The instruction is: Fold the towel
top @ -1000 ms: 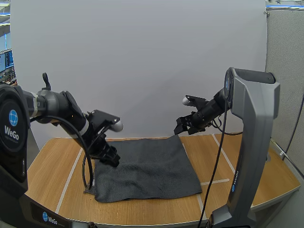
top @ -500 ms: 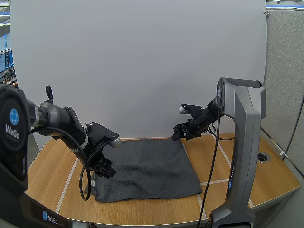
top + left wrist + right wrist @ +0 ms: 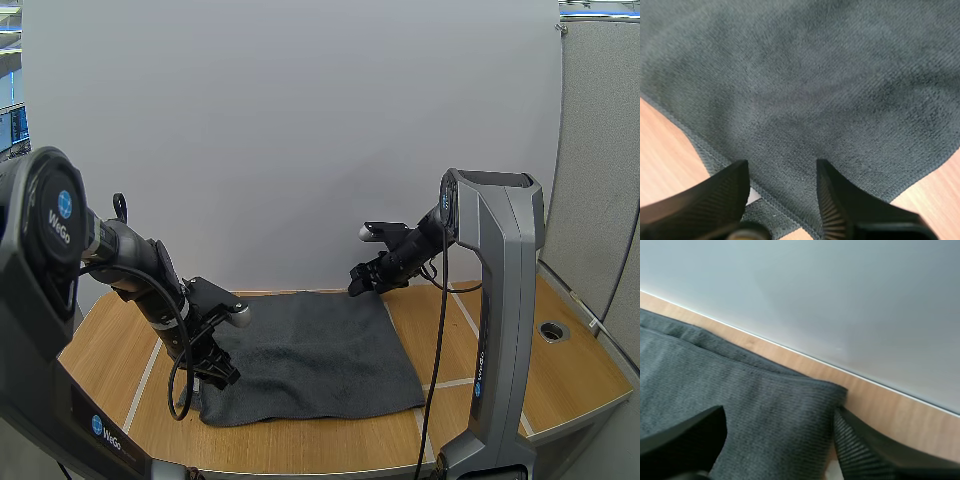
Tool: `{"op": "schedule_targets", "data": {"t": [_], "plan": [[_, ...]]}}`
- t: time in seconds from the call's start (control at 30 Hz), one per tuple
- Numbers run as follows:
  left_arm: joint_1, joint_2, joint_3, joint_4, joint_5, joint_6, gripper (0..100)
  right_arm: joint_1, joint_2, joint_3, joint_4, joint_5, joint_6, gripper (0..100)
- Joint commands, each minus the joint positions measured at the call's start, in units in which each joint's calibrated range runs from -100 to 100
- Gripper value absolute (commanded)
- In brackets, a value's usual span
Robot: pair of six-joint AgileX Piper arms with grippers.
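Note:
A dark grey towel (image 3: 315, 352) lies folded on the wooden table (image 3: 500, 340). My left gripper (image 3: 222, 372) is down at the towel's near left corner. It stands open in the left wrist view, its fingers (image 3: 840, 200) straddling the towel's hem (image 3: 785, 165). My right gripper (image 3: 362, 281) hovers at the far right corner of the towel. Its jaws are open in the right wrist view, set on either side of that folded corner (image 3: 805, 400), close to the table's back edge.
A white wall panel (image 3: 300, 140) stands right behind the table. A round hole (image 3: 551, 331) is in the tabletop at the right. Pale tape lines (image 3: 150, 365) cross the wood. Bare table lies to the right of the towel.
My left gripper dropped from the towel's left edge to its near left corner. My right gripper moved left and slightly down to the far right corner.

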Motion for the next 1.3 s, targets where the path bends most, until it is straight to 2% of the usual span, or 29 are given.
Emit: {"op": "schedule_targets", "data": {"t": [0.0,0.3,0.43,0.57,0.6,0.77,0.83,0.87,0.97,1.03,1.2,1.27], "plan": [[-0.02,0.70,0.40,0.06,-0.92,-0.59,66,0.00,-0.34,-0.37,-1.89,-3.55,-0.75,100],[-0.02,0.71,0.40,0.49,-0.92,-0.94,66,0.00,0.42,-0.37,-2.71,-6.93,-0.92,100],[-0.02,0.71,0.40,0.49,-0.75,-1.31,62,0.07,2.30,-0.37,-2.37,-5.49,-0.92,99],[-0.02,0.71,0.40,0.49,-0.94,-1.67,61,0.06,2.70,-0.37,-1.87,-4.32,-0.92,74],[-0.02,0.71,0.40,0.49,-0.94,-1.67,61,0.06,2.58,-0.37,-1.62,-4.10,-0.92,60],[-0.02,0.71,0.40,0.49,-0.94,-1.90,61,0.06,2.58,-0.37,-2.49,-3.27,-0.57,23],[-0.02,0.71,0.40,0.97,-0.94,-1.92,61,-0.01,2.49,-0.37,-4.06,-2.41,0.60,4],[-0.02,0.71,0.40,1.20,-0.94,-1.92,61,-0.10,2.49,-0.37,-5.08,-1.71,1.00,0],[-0.02,0.71,0.40,1.93,-1.11,-2.00,60,-0.88,2.45,-0.37,-7.85,0.73,2.43,0],[-0.02,0.71,0.40,2.26,-1.11,-2.00,55,-1.84,2.15,-0.37,-9.10,4.00,2.63,0],[-0.02,0.71,0.25,2.48,-2.90,-2.00,33,-5.03,0.28,-0.37,-11.37,13.03,2.63,0],[-0.02,0.71,0.25,2.48,-4.38,-2.00,30,-6.23,-1.09,-0.37,-12.84,16.59,2.63,0]]}}
